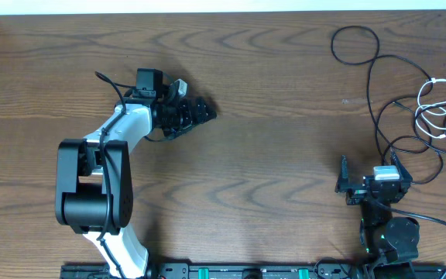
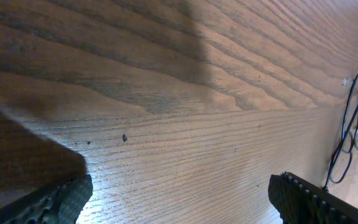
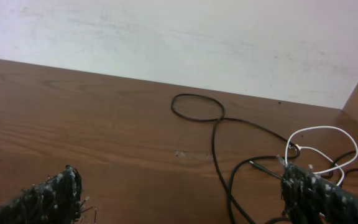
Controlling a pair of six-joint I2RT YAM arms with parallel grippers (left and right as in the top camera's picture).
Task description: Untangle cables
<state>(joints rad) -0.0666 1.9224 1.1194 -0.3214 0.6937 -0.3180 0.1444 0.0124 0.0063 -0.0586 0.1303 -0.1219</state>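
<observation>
The long black cord (image 1: 375, 77) lies in loose loops at the table's far right, with a small loop at its far end. The shorter white cord (image 1: 440, 108) is coiled just right of it and overlaps it. My right gripper (image 1: 368, 175) is open and empty, just in front of the cords. In the right wrist view (image 3: 182, 194) the black cord (image 3: 215, 143) runs between the fingers and the white cord (image 3: 328, 130) lies by the right finger. My left gripper (image 1: 196, 116) is open and empty, far left of the cords. Its wrist view (image 2: 179, 202) shows bare wood between the fingers and both cords at the right edge (image 2: 355, 106).
The wooden table (image 1: 269, 155) ends at a white wall along the far edge (image 3: 197, 37). Thick black wires (image 1: 440, 225) run from the right arm's base at the front right. The left arm's body (image 1: 99, 186) stands at the front left.
</observation>
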